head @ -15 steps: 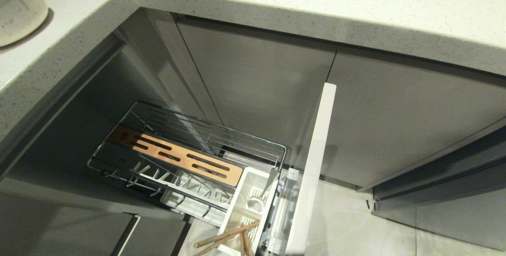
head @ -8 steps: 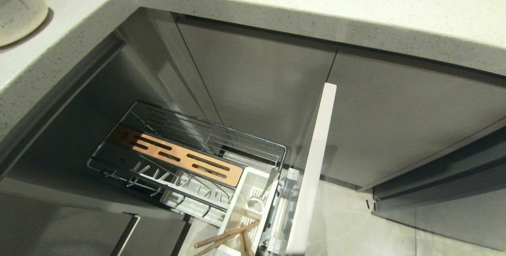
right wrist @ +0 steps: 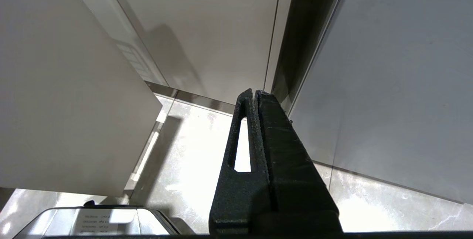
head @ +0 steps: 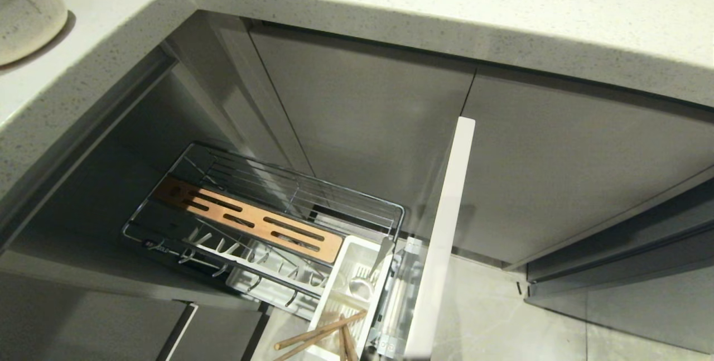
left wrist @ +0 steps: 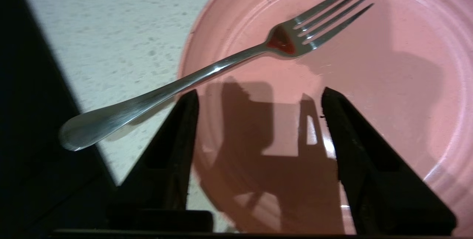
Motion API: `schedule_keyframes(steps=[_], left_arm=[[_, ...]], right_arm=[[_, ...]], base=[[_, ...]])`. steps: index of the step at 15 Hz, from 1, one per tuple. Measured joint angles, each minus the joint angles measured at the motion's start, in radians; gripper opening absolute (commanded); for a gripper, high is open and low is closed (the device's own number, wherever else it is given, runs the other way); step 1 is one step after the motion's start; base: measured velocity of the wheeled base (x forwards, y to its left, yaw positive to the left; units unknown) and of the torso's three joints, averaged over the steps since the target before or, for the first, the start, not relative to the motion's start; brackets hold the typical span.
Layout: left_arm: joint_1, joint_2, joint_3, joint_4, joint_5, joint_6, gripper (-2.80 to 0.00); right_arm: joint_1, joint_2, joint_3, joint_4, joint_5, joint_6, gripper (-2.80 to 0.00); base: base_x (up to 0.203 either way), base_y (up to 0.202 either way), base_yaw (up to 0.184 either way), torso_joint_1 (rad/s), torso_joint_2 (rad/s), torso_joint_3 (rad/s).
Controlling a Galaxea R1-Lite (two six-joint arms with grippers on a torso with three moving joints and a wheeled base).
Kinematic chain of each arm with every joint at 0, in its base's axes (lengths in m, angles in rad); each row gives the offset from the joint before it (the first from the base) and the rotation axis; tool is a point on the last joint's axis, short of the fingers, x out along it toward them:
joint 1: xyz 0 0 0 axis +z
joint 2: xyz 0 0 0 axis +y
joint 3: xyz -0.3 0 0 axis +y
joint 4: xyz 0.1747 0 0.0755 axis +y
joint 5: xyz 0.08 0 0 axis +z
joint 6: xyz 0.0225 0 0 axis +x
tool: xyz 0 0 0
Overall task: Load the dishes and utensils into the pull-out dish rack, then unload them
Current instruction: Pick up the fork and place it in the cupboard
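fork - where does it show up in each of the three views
Head view: the fork is not in it; only a spoon and chopsticks sit in the white caddy.
Left wrist view: the fork lies tines on the pink plate, handle out over the speckled countertop, just beyond the open left claw.
Right wrist view: not in it.
Shared landmark: the speckled countertop, in the head and left wrist views.

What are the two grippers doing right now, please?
Left gripper: jaws open, empty, over the pink plate and fork.
Right gripper: jaws closed, empty, parked low by the cabinets.
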Motion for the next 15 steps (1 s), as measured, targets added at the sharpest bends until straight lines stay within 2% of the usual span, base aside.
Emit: schedule_keyframes(steps=[2,4,7,12,15], left_arm=[[0.0,0.019,-0.001,-0.001,-0.069,0.0,0.0],[0.0,0.038,-0.001,-0.028,-0.105,-0.003,0.0],[0.0,0.063,0.0,-0.09,-0.122,-0.019,0.0],[0.0,0.104,0.0,-0.111,-0.131,-0.018,0.0],[-0.002,0.121,0.0,-0.108,-0.179,-0.013,0.0]], right_arm=[[0.0,0.0,0.0,0.0,0.0,0.0,-2.8],[0.0,0.0,0.0,0.0,0.0,0.0,-2.8],[0.0,0.0,0.0,0.0,0.0,0.0,-2.8],[0.0,0.0,0.0,0.0,0.0,0.0,-2.8],[0.0,0.0,0.0,0.0,0.0,0.0,-2.8]], base=[[0.0,0.0,0.0,0.0,0.0,0.0],[0.0,0.0,0.0,0.0,0.0,0.0],[0.0,0.0,0.0,0.0,0.0,0.0],[0.0,0.0,0.0,0.0,0.0,0.0],[0.0,0.0,0.0,0.0,0.0,0.0]])
